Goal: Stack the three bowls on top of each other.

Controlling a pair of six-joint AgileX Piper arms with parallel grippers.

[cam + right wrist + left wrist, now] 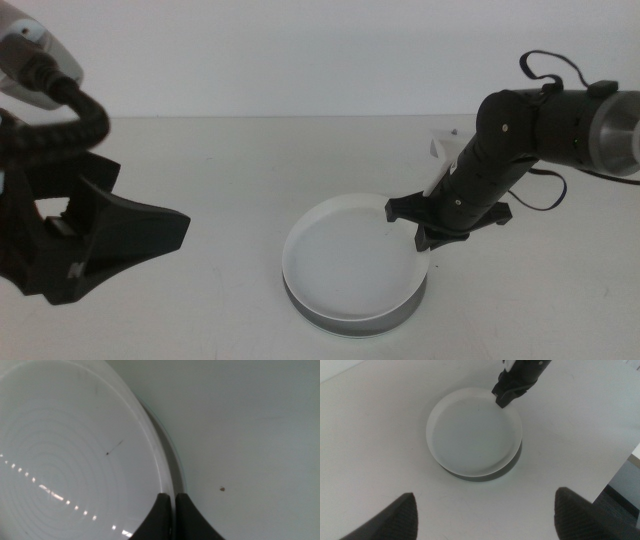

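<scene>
The white bowl (352,262) is held just above the grey-blue bowl (350,321), whose dark wall shows beneath its near edge. A thin mint-green line under that wall hints at the third bowl, mostly hidden. My right gripper (424,226) is shut on the white bowl's right rim (159,467); in the right wrist view the rim runs between its close-set jaws (170,510). The left wrist view shows the white bowl (472,435) from above with the right gripper (503,398) on its far rim. My left gripper (487,520) hovers open and empty, high at the left (120,235).
The stack sits on a plain white table (220,150). The table's edge (620,467) runs near the stack in the left wrist view. A small white piece (443,147) shows behind the right arm.
</scene>
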